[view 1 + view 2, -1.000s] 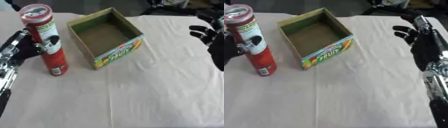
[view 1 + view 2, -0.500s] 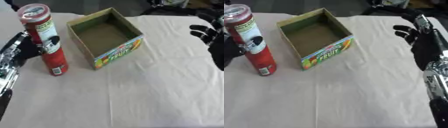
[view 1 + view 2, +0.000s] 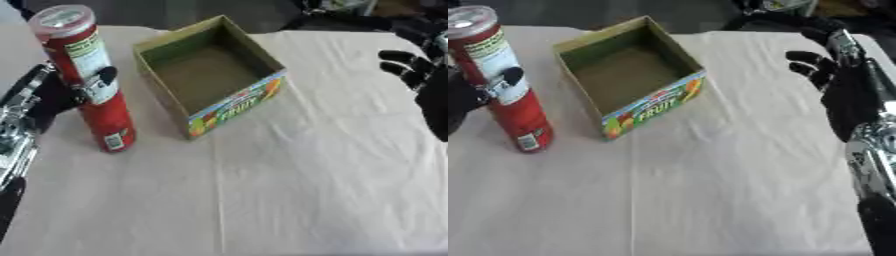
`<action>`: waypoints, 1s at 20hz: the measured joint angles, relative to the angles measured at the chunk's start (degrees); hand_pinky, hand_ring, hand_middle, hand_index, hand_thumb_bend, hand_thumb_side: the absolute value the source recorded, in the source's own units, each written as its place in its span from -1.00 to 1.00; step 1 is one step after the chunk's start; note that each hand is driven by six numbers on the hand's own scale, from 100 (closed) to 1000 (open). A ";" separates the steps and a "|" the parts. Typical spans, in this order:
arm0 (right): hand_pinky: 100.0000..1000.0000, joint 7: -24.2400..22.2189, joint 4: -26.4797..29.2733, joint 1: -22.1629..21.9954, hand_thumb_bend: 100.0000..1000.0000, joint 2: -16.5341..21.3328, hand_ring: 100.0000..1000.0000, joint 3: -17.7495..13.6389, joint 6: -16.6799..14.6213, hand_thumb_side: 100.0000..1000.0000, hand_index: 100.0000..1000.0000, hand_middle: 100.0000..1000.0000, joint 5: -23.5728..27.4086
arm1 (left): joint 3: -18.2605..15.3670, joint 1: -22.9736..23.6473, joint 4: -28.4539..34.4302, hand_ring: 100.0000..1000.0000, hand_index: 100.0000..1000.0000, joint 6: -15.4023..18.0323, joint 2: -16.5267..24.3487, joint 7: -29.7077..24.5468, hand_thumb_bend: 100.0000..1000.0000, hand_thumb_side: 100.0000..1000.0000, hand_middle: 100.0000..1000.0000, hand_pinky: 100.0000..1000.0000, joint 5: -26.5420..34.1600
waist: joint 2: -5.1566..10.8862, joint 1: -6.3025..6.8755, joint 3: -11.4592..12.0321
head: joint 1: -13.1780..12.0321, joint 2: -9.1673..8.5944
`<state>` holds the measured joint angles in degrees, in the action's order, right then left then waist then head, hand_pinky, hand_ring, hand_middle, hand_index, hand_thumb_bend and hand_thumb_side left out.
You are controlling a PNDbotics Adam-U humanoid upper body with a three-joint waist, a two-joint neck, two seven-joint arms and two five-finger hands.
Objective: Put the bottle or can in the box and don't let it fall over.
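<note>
The left hand (image 3: 54, 95) wraps the tall red can (image 3: 87, 80) at about mid-height, its dark fingers (image 3: 103, 79) curled round the front of the label while the palm sits behind the can on the side away from the box. The can stands upright on the cloth-covered table (image 3: 289, 175), its pale lid (image 3: 61, 16) above the fingers and its base below them. The open cardboard box (image 3: 210, 75) with a fruit print on its front wall lies just beyond the fingertips, close beside the can but not touching it, and its inside shows only bare brown floor. The right hand (image 3: 833, 82) hovers at the far side of the table, well apart from box and can, its fingers (image 3: 805, 59) spread, slightly bent and holding nothing, pointing toward the box.
</note>
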<state>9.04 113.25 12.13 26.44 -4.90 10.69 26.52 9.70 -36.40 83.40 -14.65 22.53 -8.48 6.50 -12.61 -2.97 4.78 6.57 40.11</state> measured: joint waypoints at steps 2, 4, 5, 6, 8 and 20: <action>0.66 0.00 0.00 0.01 -1.00 -0.01 0.46 0.00 0.01 0.38 0.87 0.76 0.00 | 0.02 0.00 0.00 0.58 -0.51 0.00 -0.06 -0.07 -1.00 -0.26 -0.09 0.22 0.07 | 0.00 0.00 0.00 | 0.00 0.00; 0.66 0.00 0.00 0.02 -1.00 -0.01 0.46 0.00 0.01 0.38 0.87 0.76 0.00 | 0.04 0.01 0.00 0.50 -0.63 -0.02 -0.27 -0.18 -1.00 -0.20 -0.19 0.20 0.10 | 0.00 0.00 0.00 | 0.01 0.00; 0.66 0.00 0.00 0.06 -1.00 -0.01 0.46 0.00 0.01 0.38 0.87 0.76 0.00 | 0.04 0.01 0.00 0.48 -0.67 -0.03 -0.43 -0.24 -1.00 -0.19 -0.22 0.19 0.15 | 0.00 0.00 0.00 | 0.02 0.00; 0.66 -0.01 0.00 0.12 -1.00 -0.01 0.46 0.00 0.02 0.38 0.87 0.76 0.00 | 0.06 0.02 0.00 0.44 -0.72 0.00 -0.47 -0.29 -1.00 -0.15 -0.27 0.17 0.24 | 0.00 0.00 -0.01 | 0.03 0.00; 0.66 -0.01 0.00 0.15 -1.00 -0.01 0.46 0.00 0.04 0.38 0.87 0.76 0.00 | 0.16 0.05 0.00 0.41 -0.76 0.10 -0.47 -0.39 -1.00 -0.12 -0.31 0.14 0.35 | 0.00 0.00 -0.01 | 0.05 0.00; 0.66 0.02 0.00 0.15 -1.00 -0.01 0.46 0.00 0.23 0.37 0.87 0.76 0.03 | 0.32 -0.48 1.64 0.27 -0.90 1.80 -0.46 0.76 -1.00 0.08 -0.50 0.02 -1.45 | 0.01 0.14 0.10 | 0.11 0.04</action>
<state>9.07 113.25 12.28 26.43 -4.90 10.92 26.54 10.02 -36.88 85.04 -12.85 22.08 -7.72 5.04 -12.60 -2.83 4.88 6.68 40.15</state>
